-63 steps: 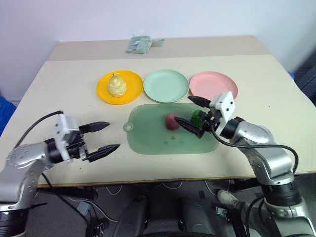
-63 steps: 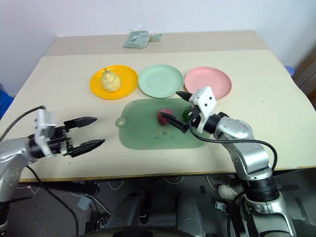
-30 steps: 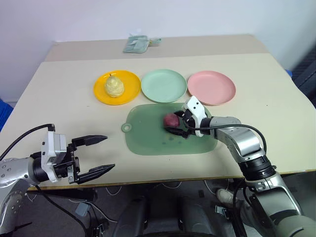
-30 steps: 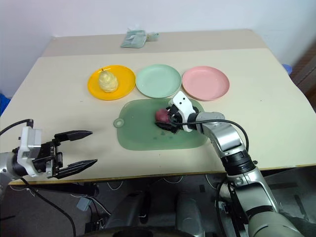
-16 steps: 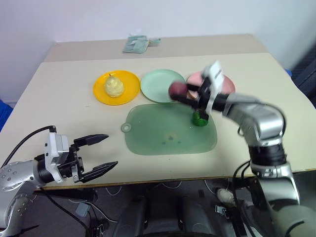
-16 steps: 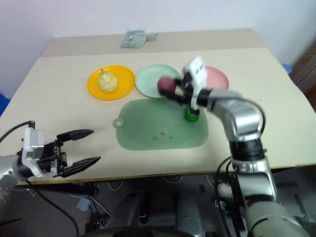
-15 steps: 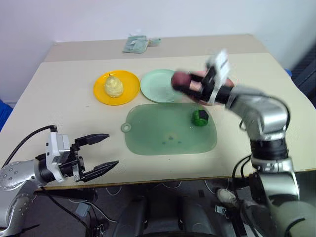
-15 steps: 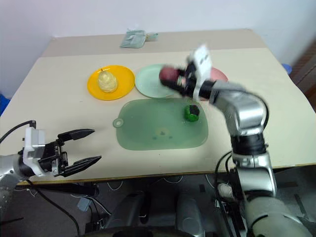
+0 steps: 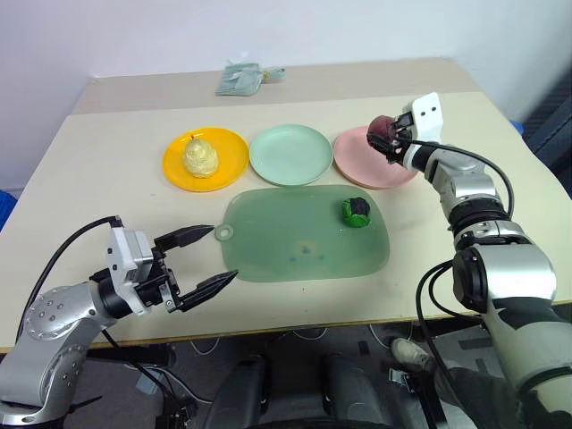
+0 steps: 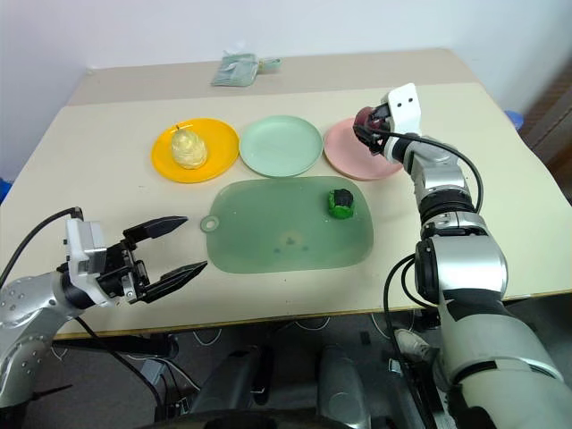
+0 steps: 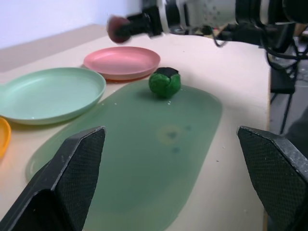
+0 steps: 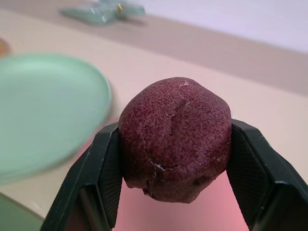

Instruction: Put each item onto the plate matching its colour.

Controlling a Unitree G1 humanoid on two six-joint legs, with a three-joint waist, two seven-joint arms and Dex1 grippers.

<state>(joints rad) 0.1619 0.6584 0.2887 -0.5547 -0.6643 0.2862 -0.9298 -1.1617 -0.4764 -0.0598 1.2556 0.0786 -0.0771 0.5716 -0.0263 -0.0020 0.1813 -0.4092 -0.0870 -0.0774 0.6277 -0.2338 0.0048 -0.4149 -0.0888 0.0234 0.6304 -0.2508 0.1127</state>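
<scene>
I have the dark red ball (image 12: pixel 175 138) clamped between the right gripper's (image 9: pixel 386 141) two black fingers, and it now hangs above the pink plate (image 9: pixel 375 158), clear of the plate's surface. A second ago that same ball was still down on the translucent green mat (image 9: pixel 304 239), with the gripper closing around it; half a second ago it was in the air over the gap between the mint green plate (image 9: pixel 290 155) and the pink one. So the right arm has lifted it off the mat and carried it back to the pink plate.

The green ball (image 9: pixel 356 211) with its dark patch is now plainly in sight on the right part of the mat, where the gripper hid it a second ago.

The pale yellow pear (image 9: pixel 201 156) sits on the orange-yellow plate (image 9: pixel 223 170), as before. The mint green plate holds nothing.

My left gripper (image 9: pixel 202 260) stays wide open, holding nothing, near the front left of the table (image 9: pixel 107 179). It now sits just beside the mat's near left corner, closer in than a second ago.
</scene>
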